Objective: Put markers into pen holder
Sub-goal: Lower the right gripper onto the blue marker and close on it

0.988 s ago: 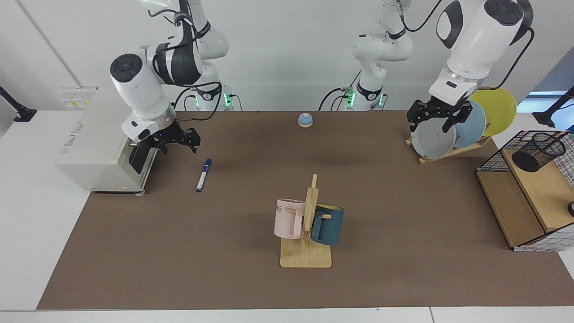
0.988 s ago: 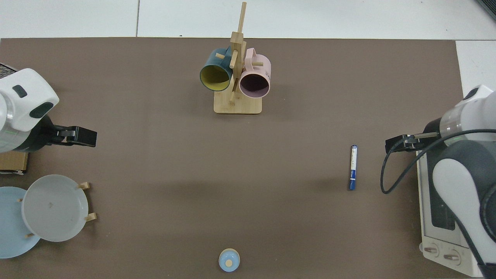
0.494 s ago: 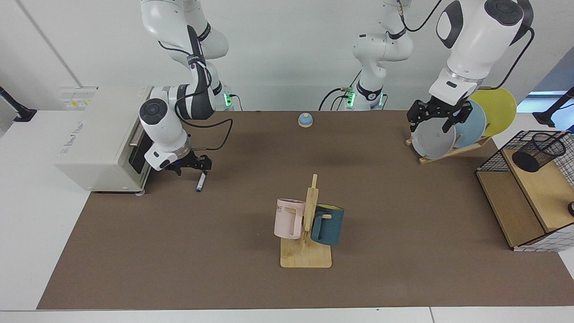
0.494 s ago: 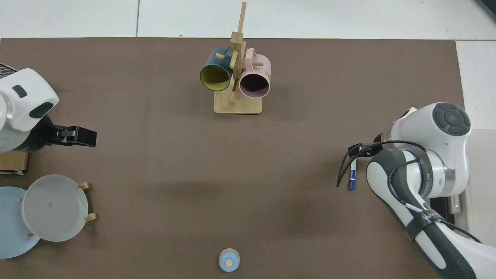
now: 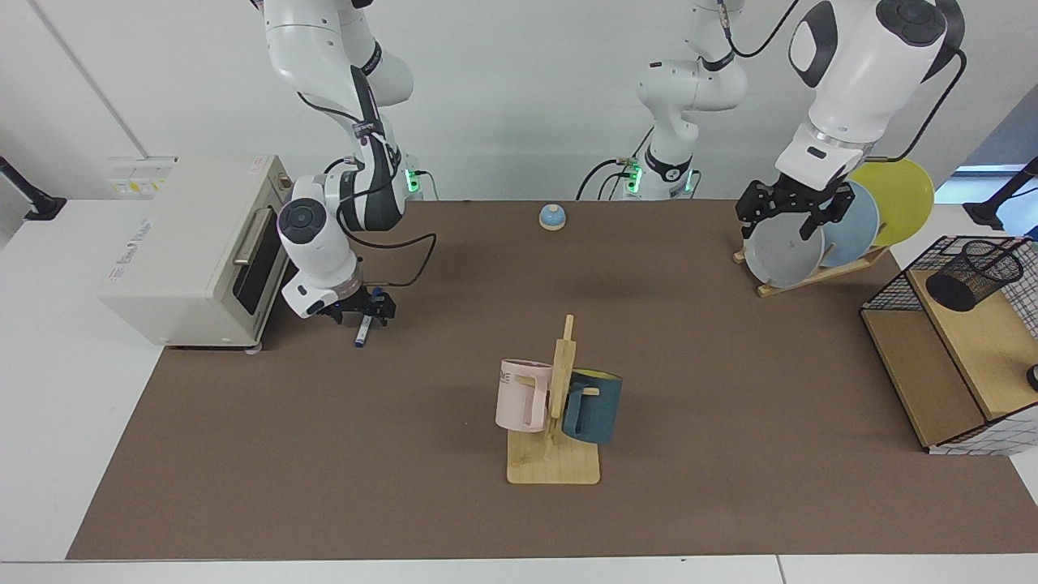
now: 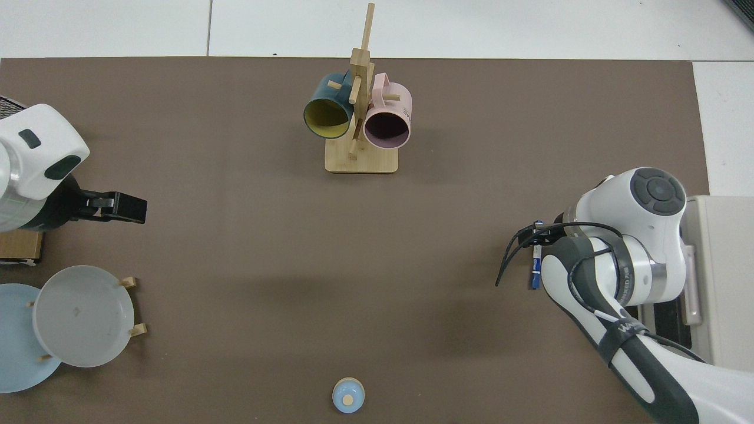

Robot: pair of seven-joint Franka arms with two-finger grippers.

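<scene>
The slim whiteboard marker with white barrel and blue cap and end (image 5: 362,331) lies flat on the brown table mat (image 5: 405,454), at the left of the facing view and just in front of the white toaster oven (image 5: 190,247); in the top view the marker (image 6: 535,272) appears at the right of the frame, partly hidden under the arm. The right gripper (image 5: 357,311) sits low directly over the upper end of the marker, and its fingers appear to straddle the barrel, but they are still apart, not closed on it. The left gripper (image 5: 785,212) waits at the upper right of the facing view, in front of the grey plate in the wooden plate rack (image 5: 782,251), with its fingers spread and nothing held. The small black wire-mesh pen holder (image 5: 973,274) stands on the wood-and-wire shelf rack (image 5: 932,381) at the far right edge, well apart from the marker. Handling judgement: the marker is light and rigid, not fragile, with a smooth round plastic barrel that can roll on the mat and slip or pivot between narrow fingers. Take hold across the white barrel near mid-length, not on the tapered cap, so the marker stays level when lifted and can be tilted upright for insertion
</scene>
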